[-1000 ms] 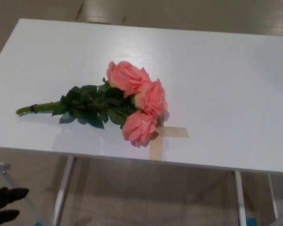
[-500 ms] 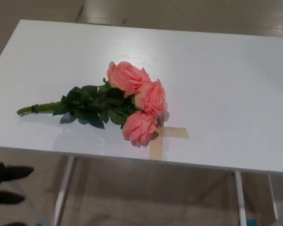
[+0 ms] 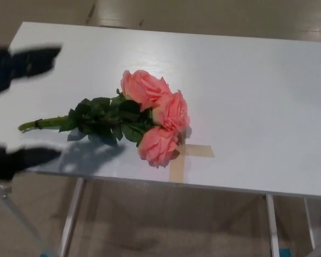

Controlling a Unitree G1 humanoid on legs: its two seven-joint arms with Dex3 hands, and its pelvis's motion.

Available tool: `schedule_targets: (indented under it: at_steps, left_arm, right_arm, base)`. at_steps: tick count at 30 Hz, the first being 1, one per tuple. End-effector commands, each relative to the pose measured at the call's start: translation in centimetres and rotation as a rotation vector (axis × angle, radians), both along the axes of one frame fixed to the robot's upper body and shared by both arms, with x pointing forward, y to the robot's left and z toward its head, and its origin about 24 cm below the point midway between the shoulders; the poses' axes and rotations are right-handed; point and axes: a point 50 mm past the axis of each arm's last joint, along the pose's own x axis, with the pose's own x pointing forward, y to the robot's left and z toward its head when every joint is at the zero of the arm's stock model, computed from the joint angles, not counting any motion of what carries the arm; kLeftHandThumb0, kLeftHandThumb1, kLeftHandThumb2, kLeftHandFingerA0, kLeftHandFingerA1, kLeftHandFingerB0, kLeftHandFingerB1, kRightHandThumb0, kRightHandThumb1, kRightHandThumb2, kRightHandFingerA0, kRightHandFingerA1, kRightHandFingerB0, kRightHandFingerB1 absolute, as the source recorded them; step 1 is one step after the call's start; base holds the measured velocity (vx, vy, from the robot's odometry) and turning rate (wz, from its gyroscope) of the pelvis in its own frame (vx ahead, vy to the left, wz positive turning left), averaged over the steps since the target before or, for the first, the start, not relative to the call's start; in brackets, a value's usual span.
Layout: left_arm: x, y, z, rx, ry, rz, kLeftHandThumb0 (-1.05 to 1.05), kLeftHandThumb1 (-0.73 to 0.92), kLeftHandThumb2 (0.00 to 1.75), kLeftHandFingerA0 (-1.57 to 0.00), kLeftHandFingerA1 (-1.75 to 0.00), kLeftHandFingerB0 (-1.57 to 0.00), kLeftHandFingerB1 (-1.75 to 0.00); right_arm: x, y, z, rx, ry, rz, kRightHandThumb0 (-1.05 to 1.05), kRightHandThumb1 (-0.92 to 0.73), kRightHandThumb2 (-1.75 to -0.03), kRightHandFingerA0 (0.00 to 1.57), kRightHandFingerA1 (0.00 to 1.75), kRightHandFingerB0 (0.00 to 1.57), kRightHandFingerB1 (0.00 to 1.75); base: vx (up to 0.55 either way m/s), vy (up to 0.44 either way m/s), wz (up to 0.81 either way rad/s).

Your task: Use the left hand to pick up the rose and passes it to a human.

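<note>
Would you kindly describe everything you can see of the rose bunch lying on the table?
The rose bunch has three salmon-pink blooms, fully open, clustered at its right end, with dark green leaves behind them and a light green stem pointing left, bound by a dark band near its tip. It looks artificial, though that is not certain. It lies flat on the white table, the lowest bloom beside a tan tape cross. Nothing holds it; the blurred left hand is near the stem end, fingers apart.

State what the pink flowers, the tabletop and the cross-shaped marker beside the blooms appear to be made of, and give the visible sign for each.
Pink rose bunch with green leaves: probably fabric and plastic; the petals look uniform and matte, though real flowers cannot be excluded.
White rectangular tabletop: smooth, slightly glossy laminate or painted board; it carries soft shadows and sheen.
Tan cross marker: seemingly paper masking tape, flat and matte.
</note>
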Motion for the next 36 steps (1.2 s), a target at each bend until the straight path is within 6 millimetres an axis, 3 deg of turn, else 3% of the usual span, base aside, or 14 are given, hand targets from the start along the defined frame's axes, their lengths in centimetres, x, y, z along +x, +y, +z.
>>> schedule_targets:
  at_steps: [1,3,10,11,12,13,16,22,23,24,25,29,30,36]
  left_arm:
    - [6.2,-0.6,-0.4,0.123,0.111,0.173,-0.62,0.49,0.56,-0.27,-0.3,-0.22,-0.29]
    - [8.2,-0.8,-0.7,0.165,0.144,0.206,-0.67,0.42,0.72,-0.23,-0.39,-0.17,-0.37]
    - [12.8,-2.6,-2.5,0.333,0.286,0.312,-0.68,0.42,0.72,-0.18,-0.38,-0.11,-0.35]
    - [13.3,-2.9,-3.0,0.376,0.317,0.328,-0.33,0.21,0.83,0.0,-0.48,0.0,-0.47]
    - [13.7,-3.1,-3.1,0.409,0.332,0.34,-0.33,0.21,0.83,0.0,-0.48,0.0,-0.48]
    - [14.1,-3.3,-3.3,0.452,0.353,0.353,-0.63,0.4,0.78,-0.06,-0.31,-0.06,-0.32]
    - [14.8,-3.7,-4.0,0.526,0.411,0.364,-0.68,0.44,0.78,-0.09,-0.13,-0.09,-0.22]
    - [15.5,-4.0,-5.0,0.621,0.485,0.379,-0.62,0.37,0.79,0.0,-0.16,-0.03,-0.22]
    - [15.9,-4.3,-5.3,0.635,0.536,0.368,-0.71,0.48,0.55,0.0,-0.15,0.0,-0.23]
    - [16.0,-4.5,-5.4,0.649,0.543,0.366,-0.71,0.37,0.69,0.0,-0.12,-0.01,-0.2]
    - [16.1,-4.5,-5.6,0.668,0.55,0.364,-0.72,0.48,0.55,0.0,-0.14,0.0,-0.22]
    - [16.3,-4.7,-6.0,0.706,0.568,0.365,-0.72,0.48,0.55,0.0,-0.14,0.0,-0.21]
    - [16.4,-4.9,-6.0,0.716,0.564,0.368,-0.64,0.37,0.8,0.0,-0.12,0.0,-0.17]
    - [16.7,-5.6,-6.9,0.736,0.569,0.372,-0.64,0.37,0.8,0.0,-0.12,0.0,-0.17]
  right_arm:
    - [-0.8,-1.0,-0.1,-0.016,0.041,-0.012,-0.35,-0.67,-0.6,0.52,0.39,0.49,0.37]
    - [-0.6,-0.8,0.0,-0.012,0.039,-0.007,-0.35,-0.67,-0.6,0.52,0.38,0.49,0.37]
    - [-0.2,-0.8,0.1,-0.003,0.025,-0.012,-0.36,-0.67,-0.6,0.53,0.39,0.49,0.36]
    - [-0.4,-0.7,0.0,0.0,0.029,-0.014,-0.35,-0.67,-0.6,0.53,0.39,0.48,0.36]
    - [-0.3,-0.7,0.1,0.001,0.026,-0.016,-0.35,-0.67,-0.6,0.53,0.39,0.48,0.36]
    - [-0.2,-0.7,0.1,0.003,0.025,-0.016,-0.36,-0.67,-0.6,0.53,0.39,0.48,0.36]
    - [-0.6,-0.7,-0.1,0.004,0.032,-0.017,-0.36,-0.67,-0.6,0.53,0.39,0.47,0.36]
    - [-0.7,-0.6,-0.1,0.007,0.033,-0.022,-0.36,-0.67,-0.6,0.53,0.39,0.46,0.36]
    - [0.1,-0.9,0.4,0.0,0.016,-0.015,-0.36,-0.67,-0.6,0.52,0.38,0.45,0.36]
    - [0.4,-0.9,0.5,-0.001,0.012,-0.011,-0.36,-0.67,-0.6,0.52,0.38,0.45,0.35]
    - [0.3,-0.8,0.4,-0.001,0.016,-0.007,-0.36,-0.68,-0.61,0.52,0.38,0.45,0.35]
    - [0.2,-0.7,0.3,0.002,0.021,-0.003,-0.36,-0.68,-0.61,0.52,0.38,0.45,0.35]
    - [0.3,-0.8,0.4,0.003,0.017,-0.002,-0.36,-0.68,-0.61,0.52,0.38,0.44,0.35]
    - [0.1,-1.1,0.4,0.003,0.02,-0.003,-0.36,-0.68,-0.61,0.52,0.38,0.44,0.35]
  base:
    - [0.0,0.0,0.0]
    - [0.0,0.0,0.0]
    - [0.0,0.0,0.0]
    - [0.0,0.0,0.0]
    - [0.0,0.0,0.0]
    - [0.0,0.0,0.0]
    - [0.0,0.0,0.0]
    - [0.0,0.0,0.0]
    - [0.0,0.0,0.0]
    - [0.0,0.0,0.0]
    - [0.0,0.0,0.0]
    - [0.0,0.0,0.0]
    - [0.0,0.0,0.0]
    - [0.0,0.0,0.0]
